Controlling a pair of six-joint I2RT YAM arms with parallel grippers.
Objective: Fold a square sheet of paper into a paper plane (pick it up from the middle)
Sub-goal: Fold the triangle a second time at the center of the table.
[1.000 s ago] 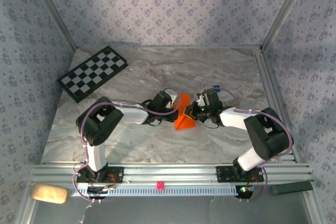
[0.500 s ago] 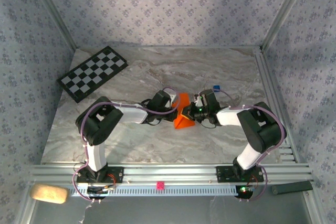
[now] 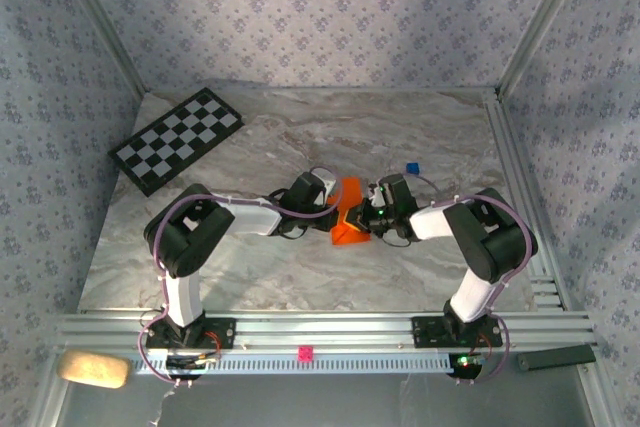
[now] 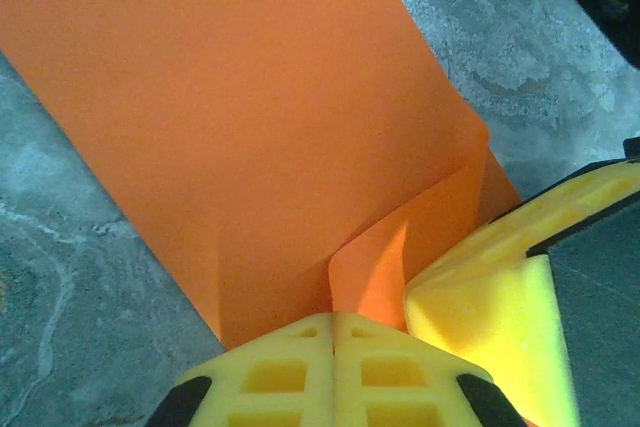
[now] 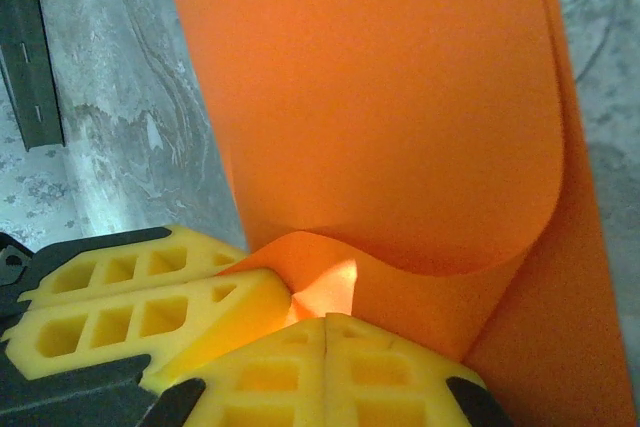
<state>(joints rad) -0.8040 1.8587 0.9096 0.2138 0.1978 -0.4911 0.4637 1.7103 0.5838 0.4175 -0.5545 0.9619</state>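
In the last sec R arm's (image 3: 490,242) elbow swung inward, so the thin bright-orange square paper sheet (image 3: 349,231), mid grey marbled table (image 3: 250,277) btwn left gripper (image 4: 333,319) & right gripper (image 5: 325,322) (both clamped shut on it), bows tighter, prob closing the 1st centre fold, plane far off.

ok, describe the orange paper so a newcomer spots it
On the marble table, look where the two arms meet. The square sheet of paper is pinched by the left gripper and right gripper: the only bright orange thing, curled, not flat.
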